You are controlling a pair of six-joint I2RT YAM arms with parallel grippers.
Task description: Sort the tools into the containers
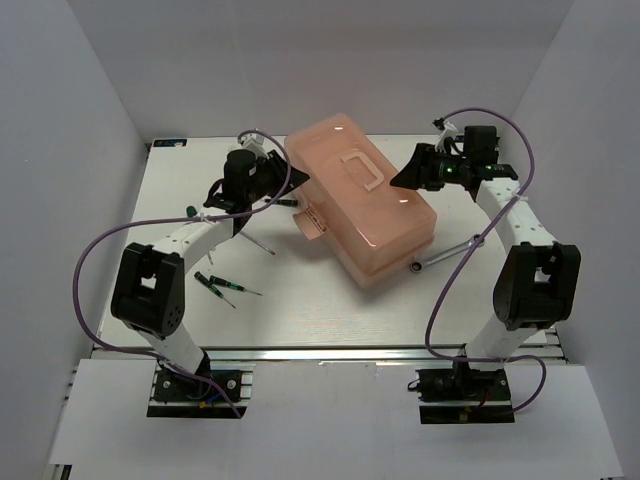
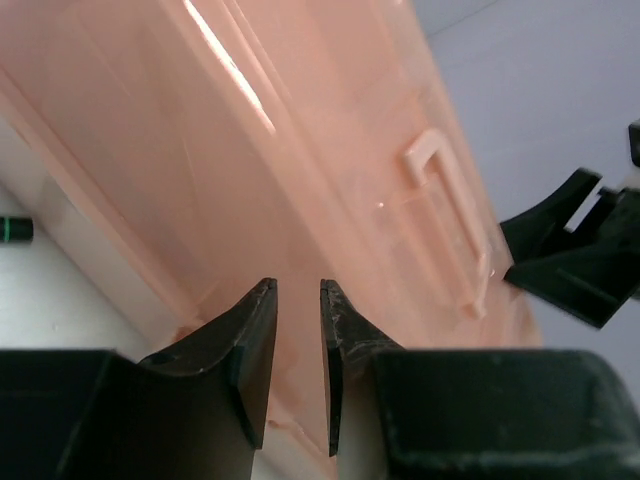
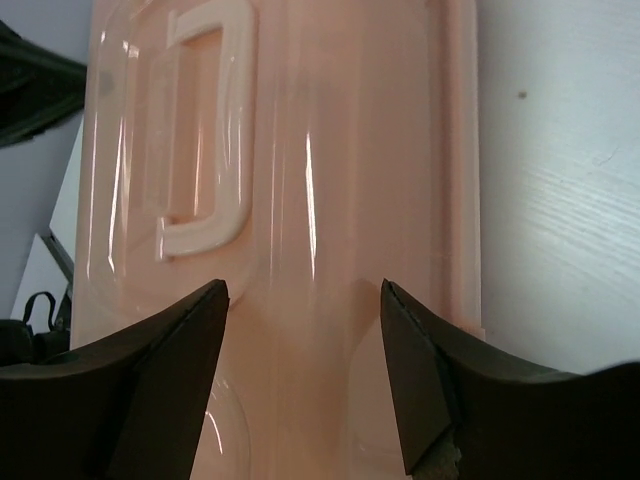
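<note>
The translucent salmon-pink plastic toolbox [image 1: 365, 210] sits closed on the white tabletop [image 1: 300, 325]. At its left end the left tool [image 2: 298, 285] is nearly closed, grip unclear. Over its lid the right tool [image 3: 305, 290] gapes empty. Dark-handled screwdrivers [image 1: 228, 286] lie to its left, a silver wrench [image 1: 445, 255] to its right.

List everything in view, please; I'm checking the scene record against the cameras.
table: one, white, under everything.
toolbox: one, translucent salmon-pink, closed, askew mid-table.
handle: one, pale pink, on the toolbox's top.
latch: one, pink, on the toolbox's left-facing side.
screwdrivers: five as far as shows, dark handles with green bands, left of the toolbox, one partly hidden.
wrench: one, silver, right of the toolbox's near corner.
cables: two, purple, one looping off each arm.
left gripper: black, at the toolbox's edge, jaws narrowly apart; grip unclear.
right gripper: black, above the toolbox's top, jaws wide open.
</note>
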